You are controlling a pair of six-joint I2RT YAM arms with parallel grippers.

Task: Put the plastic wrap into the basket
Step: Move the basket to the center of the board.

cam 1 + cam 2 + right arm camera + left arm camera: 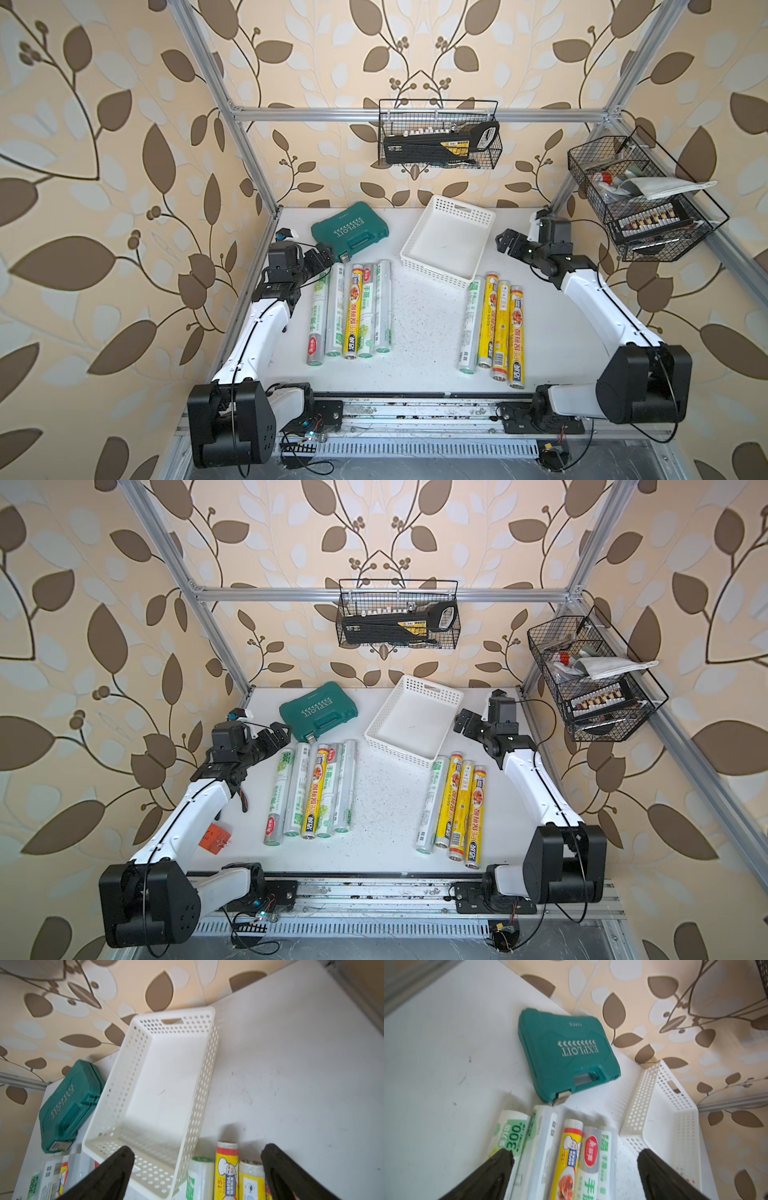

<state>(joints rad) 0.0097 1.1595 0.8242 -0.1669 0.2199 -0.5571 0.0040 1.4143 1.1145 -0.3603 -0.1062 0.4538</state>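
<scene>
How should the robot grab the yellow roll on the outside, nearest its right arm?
Probably around its middle, from straight above, jaws across its slim width. The yellow roll lies flat with its outer side free, but the next roll lies close along the other side, so one finger of the open right gripper must slip between.

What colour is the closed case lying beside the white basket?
The case is teal green with pale lettering, clearest in the left wrist view.
</scene>
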